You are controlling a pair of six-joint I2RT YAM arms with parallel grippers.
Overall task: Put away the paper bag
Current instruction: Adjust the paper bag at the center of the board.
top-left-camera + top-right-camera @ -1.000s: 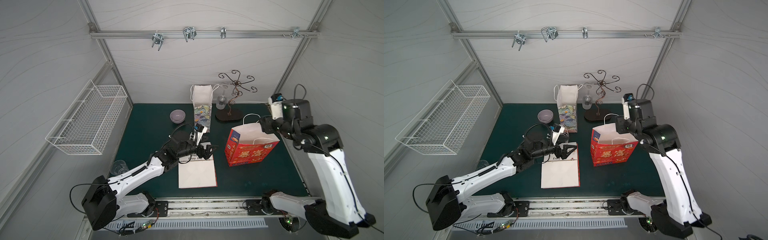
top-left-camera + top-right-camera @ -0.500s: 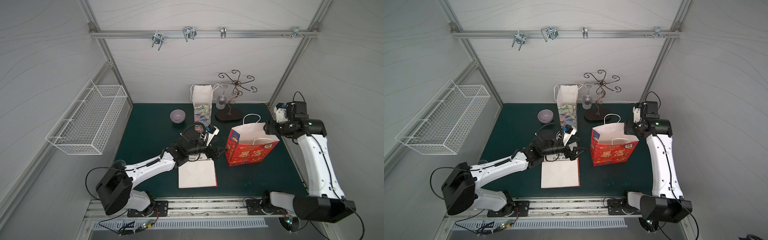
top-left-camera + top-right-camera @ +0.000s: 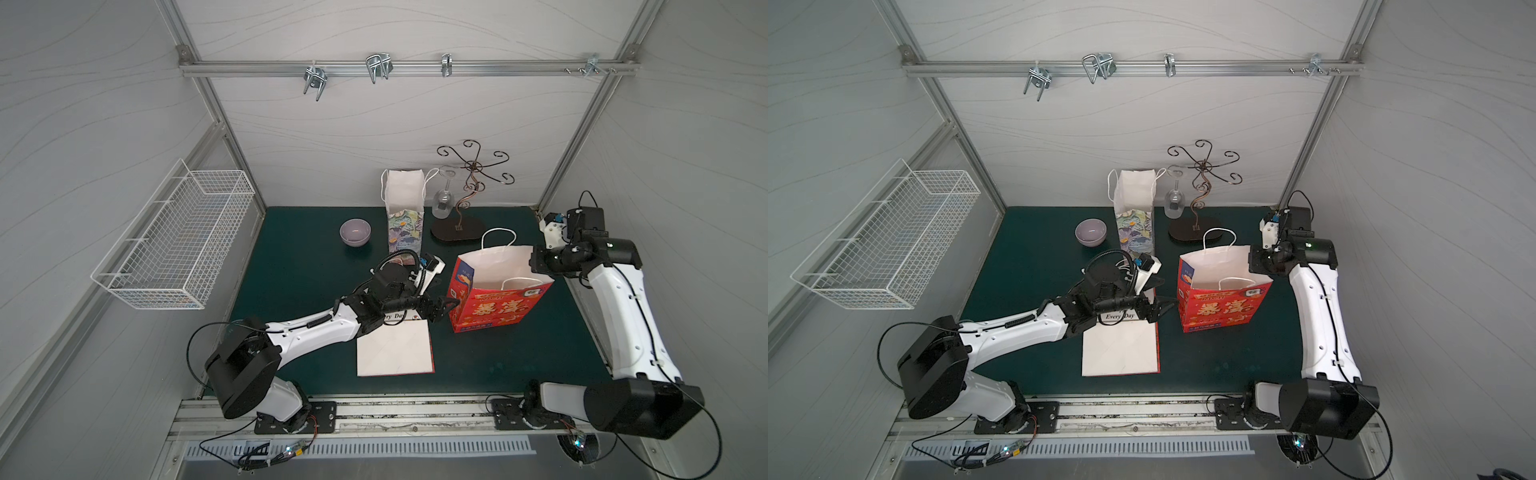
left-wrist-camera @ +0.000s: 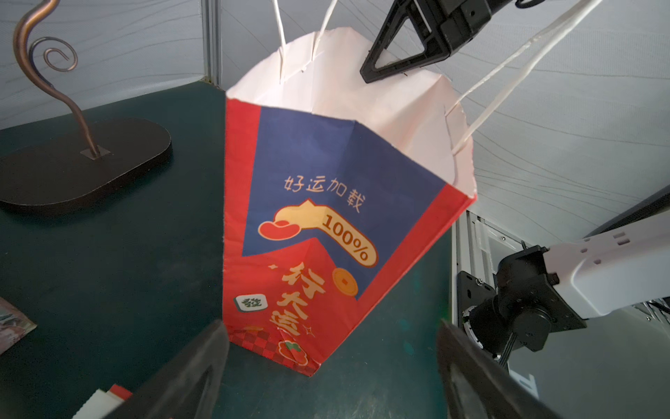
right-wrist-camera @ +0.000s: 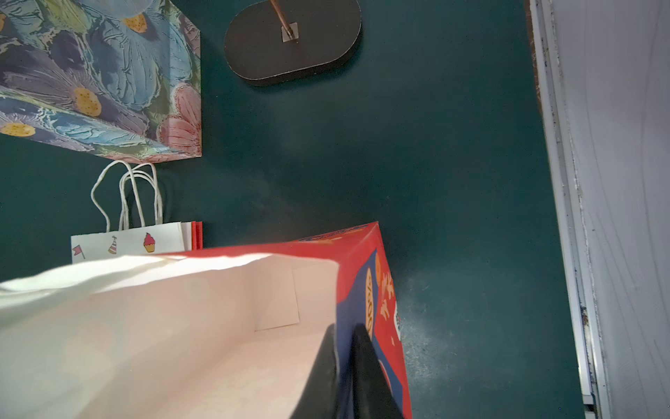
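Even, diffuse light overall; the wrist views go soft close up.

In both top views the pale walls are evenly bright and the green tabletop (image 3: 299, 257) stays dark and matte, with faint shadows beneath the arms; straight frame rails bow outward toward the corners, a wide-lens stretch. In the left wrist view the red paper bag (image 4: 326, 225) is sharp, while the dark jaws at 6 o'clock are blurred. In the right wrist view the bag's white inside (image 5: 152, 326) glares at 9 o'clock, washed out and soft, and the jaws at 6 o'clock are out of focus; the floral bag (image 5: 101, 79) at 10 o'clock is crisp.
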